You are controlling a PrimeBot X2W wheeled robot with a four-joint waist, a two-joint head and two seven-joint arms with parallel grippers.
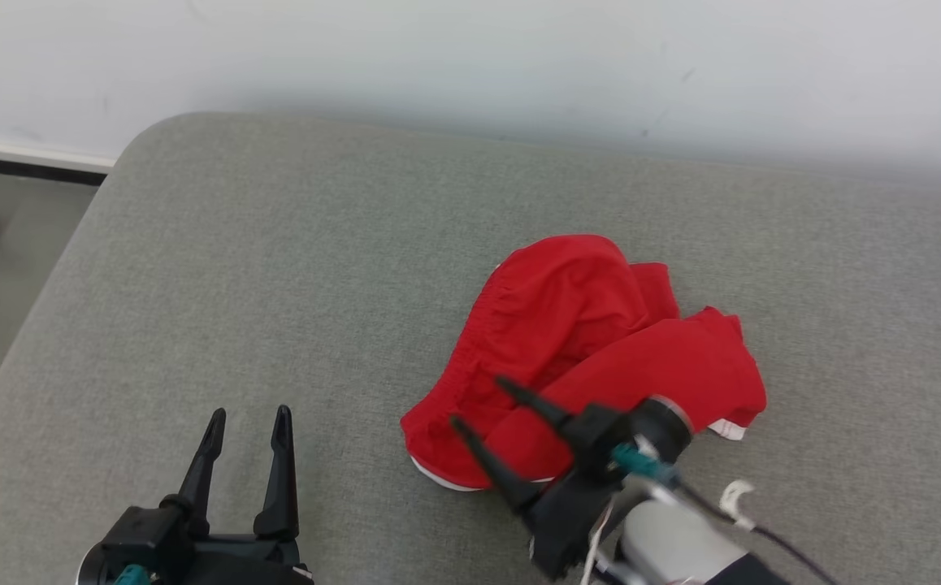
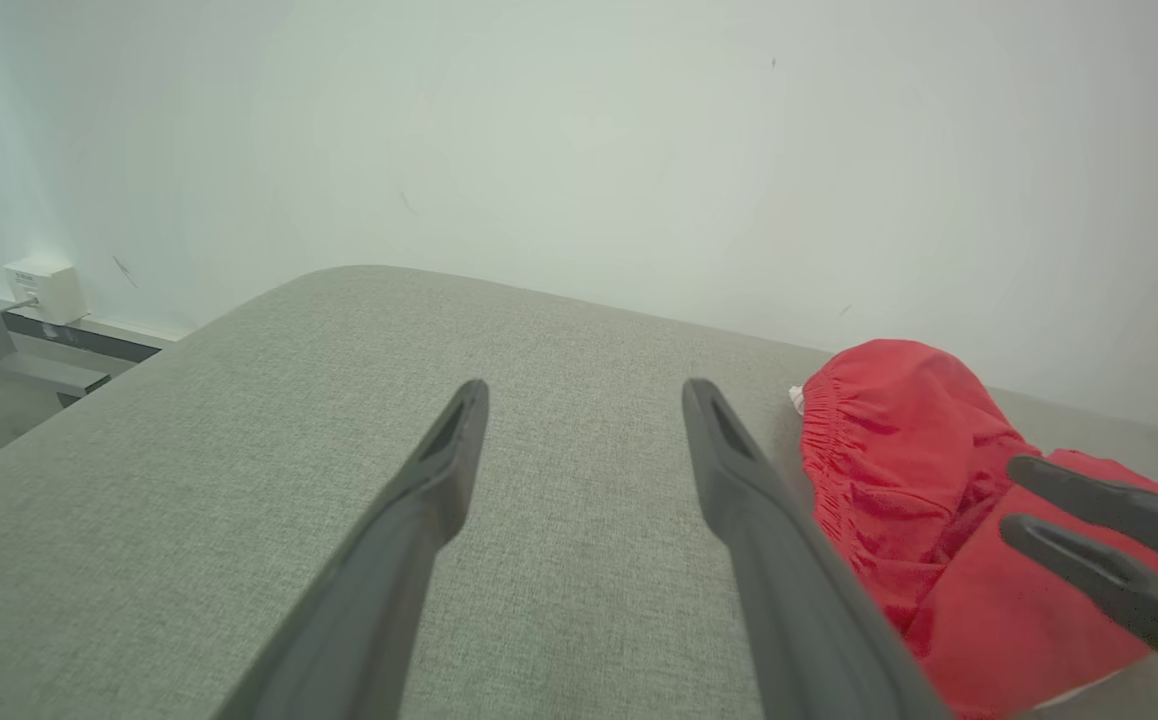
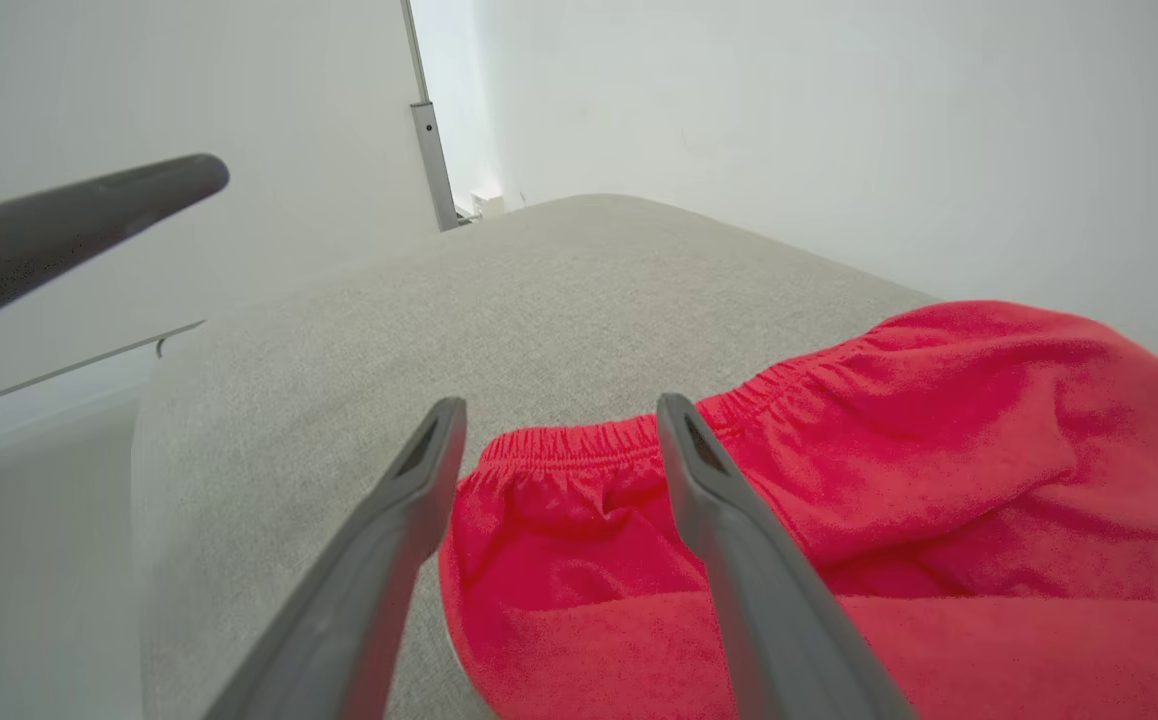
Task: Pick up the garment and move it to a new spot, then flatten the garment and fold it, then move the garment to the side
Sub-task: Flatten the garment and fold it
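At the near edge of the grey cushion (image 1: 275, 244), the left claw (image 1: 249, 413) points straight toward the far edge, fingers spread over bare fabric. The right claw (image 1: 479, 400) angles toward the far-left corner, also spread, tips over the near-left hem of the crumpled red garment (image 1: 584, 325), which lies right of centre. Bare cushion runs left to the rounded far-left corner, and a wall (image 1: 438, 57) lines the far edge.

i see my right gripper (image 3: 559, 425) rising from the bottom centre, its fingers spread with a clear gap between them. the red garment (image 3: 939, 480) lies bunched at lower right on the grey cushion (image 3: 559, 300). its elastic waistband (image 3: 579, 442) runs across between my fingertips. i can't tell if they touch the cloth. at upper left the left gripper (image 3: 89, 215) shows as one dark finger against the white wall (image 3: 839, 120).
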